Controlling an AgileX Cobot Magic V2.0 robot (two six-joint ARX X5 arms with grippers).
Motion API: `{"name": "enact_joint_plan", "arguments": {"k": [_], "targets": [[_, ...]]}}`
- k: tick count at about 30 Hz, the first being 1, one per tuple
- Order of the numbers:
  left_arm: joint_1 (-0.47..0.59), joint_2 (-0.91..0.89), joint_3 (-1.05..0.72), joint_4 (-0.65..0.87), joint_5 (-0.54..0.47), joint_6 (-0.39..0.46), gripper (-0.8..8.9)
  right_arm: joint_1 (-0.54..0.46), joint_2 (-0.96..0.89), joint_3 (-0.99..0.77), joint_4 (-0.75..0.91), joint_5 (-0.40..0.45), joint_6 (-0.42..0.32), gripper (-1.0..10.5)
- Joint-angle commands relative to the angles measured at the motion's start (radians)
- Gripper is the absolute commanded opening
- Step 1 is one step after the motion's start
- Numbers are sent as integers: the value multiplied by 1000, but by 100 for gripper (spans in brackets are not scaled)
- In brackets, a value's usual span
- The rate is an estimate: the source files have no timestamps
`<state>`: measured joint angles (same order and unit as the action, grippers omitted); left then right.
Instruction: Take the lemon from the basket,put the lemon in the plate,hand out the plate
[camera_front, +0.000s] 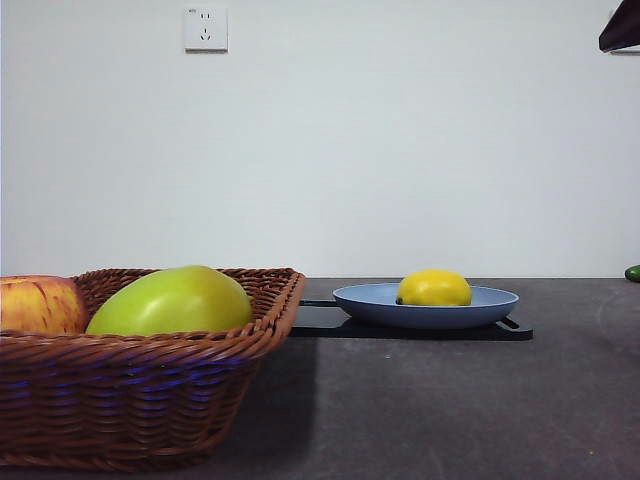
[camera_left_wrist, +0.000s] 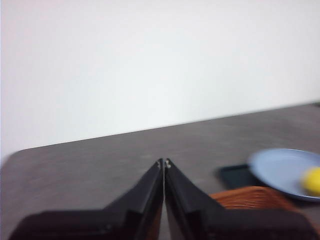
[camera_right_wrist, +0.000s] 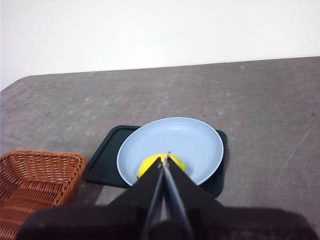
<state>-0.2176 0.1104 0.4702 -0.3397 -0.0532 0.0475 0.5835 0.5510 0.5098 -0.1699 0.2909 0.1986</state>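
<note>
The lemon (camera_front: 434, 288) lies in the blue plate (camera_front: 360, 301), which rests on a flat black tray (camera_front: 320, 322) to the right of the wicker basket (camera_front: 130, 400). In the right wrist view the lemon (camera_right_wrist: 146, 165) sits in the plate (camera_right_wrist: 190, 142) just past my right gripper (camera_right_wrist: 165, 159), which is shut and empty above them. My left gripper (camera_left_wrist: 164, 163) is shut and empty, held above the basket (camera_left_wrist: 245, 198); its view shows the plate (camera_left_wrist: 280, 167) and the lemon (camera_left_wrist: 312, 181) off to one side. In the front view one arm shows only as a dark tip (camera_front: 622, 30) at the top right corner.
The basket holds a large yellow-green fruit (camera_front: 172, 302) and a red-yellow apple (camera_front: 40, 305). A small green object (camera_front: 633, 273) lies at the far right edge of the table. A wall socket (camera_front: 205, 29) is on the white wall behind.
</note>
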Motion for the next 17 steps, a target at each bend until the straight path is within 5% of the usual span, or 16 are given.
{"name": "enact_joint_plan", "arguments": {"k": [1,17], "targets": [[49,-58,-99,31,-32,20,8,6,2,9,13,4,10,3],[141,-109,-419,92,-20,-54,8,6,2,9,13,4,10,3]]}}
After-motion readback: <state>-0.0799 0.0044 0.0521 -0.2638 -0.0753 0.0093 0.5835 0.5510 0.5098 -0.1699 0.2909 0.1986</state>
